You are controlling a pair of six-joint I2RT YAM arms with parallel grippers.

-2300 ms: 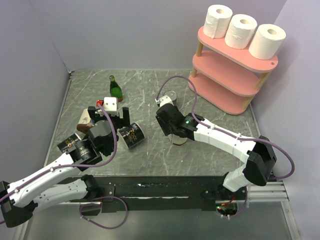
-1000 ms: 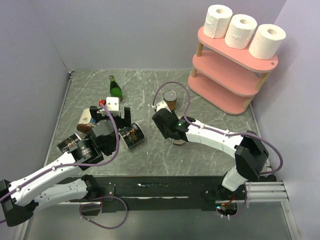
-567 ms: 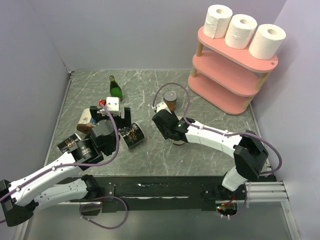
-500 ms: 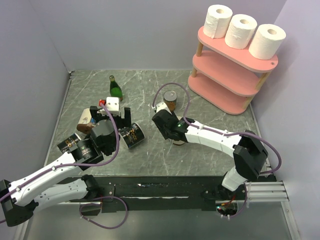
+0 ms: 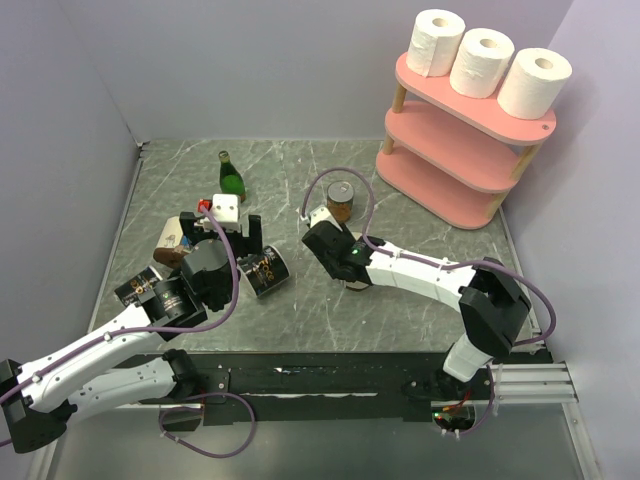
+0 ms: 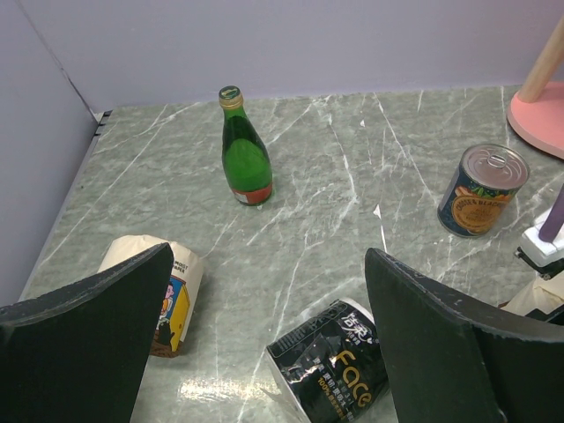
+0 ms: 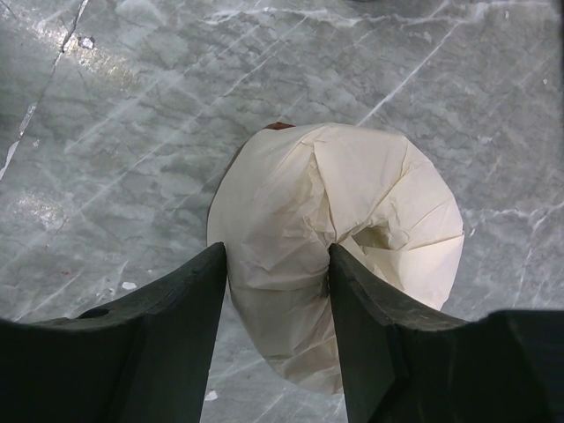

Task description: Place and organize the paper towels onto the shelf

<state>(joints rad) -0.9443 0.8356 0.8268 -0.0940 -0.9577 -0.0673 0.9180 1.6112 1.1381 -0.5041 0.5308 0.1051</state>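
Observation:
Three white paper towels (image 5: 437, 40) (image 5: 482, 60) (image 5: 534, 82) stand upright in a row on the top board of the pink shelf (image 5: 470, 120) at the back right. Mid-table, my right gripper (image 5: 352, 278) (image 7: 278, 264) points down, one finger at the left edge and the other near the central hole of a cream paper-wrapped roll (image 7: 352, 220) that rests on the marble top. My left gripper (image 5: 220, 228) (image 6: 269, 264) hangs open over the left side of the table with nothing between its fingers.
A black "Face" pack (image 5: 265, 270) (image 6: 339, 361) lies below the left gripper, a second black pack (image 5: 135, 290) by the left arm. A cartoon-printed pack (image 6: 163, 282), a green bottle (image 5: 231, 178) (image 6: 244, 150) and a tin can (image 5: 341, 200) (image 6: 483, 189) also sit on the table.
The right arm has lowered toward the cream roll and its fingers have drawn in a little. The left arm and the shelf's rolls have not moved.

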